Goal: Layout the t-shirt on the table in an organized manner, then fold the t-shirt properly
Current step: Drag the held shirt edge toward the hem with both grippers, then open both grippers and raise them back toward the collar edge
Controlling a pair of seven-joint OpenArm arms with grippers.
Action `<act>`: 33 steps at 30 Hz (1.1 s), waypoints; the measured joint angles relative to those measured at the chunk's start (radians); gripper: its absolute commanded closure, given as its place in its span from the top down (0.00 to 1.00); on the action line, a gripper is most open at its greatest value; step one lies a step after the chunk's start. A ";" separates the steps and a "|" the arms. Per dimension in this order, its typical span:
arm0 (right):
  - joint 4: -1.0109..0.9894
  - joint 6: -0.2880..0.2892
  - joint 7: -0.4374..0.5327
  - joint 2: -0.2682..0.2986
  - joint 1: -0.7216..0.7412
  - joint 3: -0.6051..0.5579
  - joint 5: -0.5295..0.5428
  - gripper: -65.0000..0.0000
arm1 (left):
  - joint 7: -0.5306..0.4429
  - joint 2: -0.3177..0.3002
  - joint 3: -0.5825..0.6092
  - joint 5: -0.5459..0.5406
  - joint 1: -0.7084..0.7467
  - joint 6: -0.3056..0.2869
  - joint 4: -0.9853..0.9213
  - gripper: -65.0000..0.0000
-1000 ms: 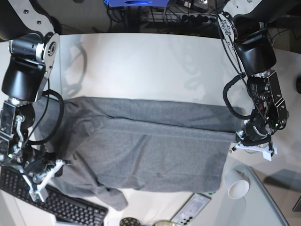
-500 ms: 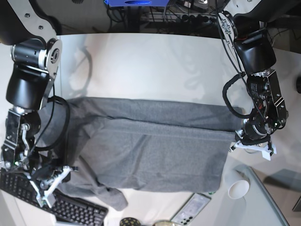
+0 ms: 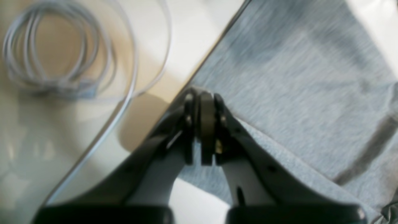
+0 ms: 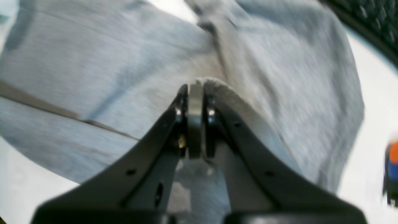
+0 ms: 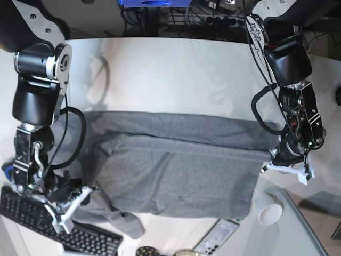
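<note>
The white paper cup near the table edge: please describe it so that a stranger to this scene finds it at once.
Start from the grey t-shirt spread across the white table. Go to its near corner under the left gripper; the paper cup lies just past it, on its side. Unlike the flat phone beside it, it is a round, open-mouthed white tube.

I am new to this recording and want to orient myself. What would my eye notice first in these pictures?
First the grey t-shirt, spread wide across the middle of the white table with a long fold along its length. Next, the two black arms at its ends: the left pincer is shut on the shirt's edge at the base view's right, and the right pincer is shut on bunched fabric at its left, beside a black keyboard.
</note>
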 measured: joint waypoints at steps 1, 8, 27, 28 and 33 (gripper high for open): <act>-0.009 -0.002 0.008 0.005 -0.002 0.000 -0.002 0.01 | -0.013 0.000 0.000 0.000 -0.009 0.000 -0.020 0.00; -0.039 -0.005 0.046 -0.006 0.001 0.003 0.002 0.01 | -0.113 0.000 0.000 0.006 -0.068 0.001 -0.222 0.00; -0.006 -0.004 0.050 -0.011 -0.022 0.108 0.005 0.58 | -0.264 -0.005 0.029 0.002 -0.101 0.002 -0.264 0.69; 0.009 -0.003 0.051 -0.006 -0.031 0.131 0.003 0.61 | -0.269 -0.005 0.017 -0.003 -0.105 0.001 -0.263 0.77; 0.157 -0.003 0.035 0.000 -0.109 0.194 0.001 0.62 | -0.250 0.002 -0.012 -0.006 -0.082 -0.003 -0.190 0.93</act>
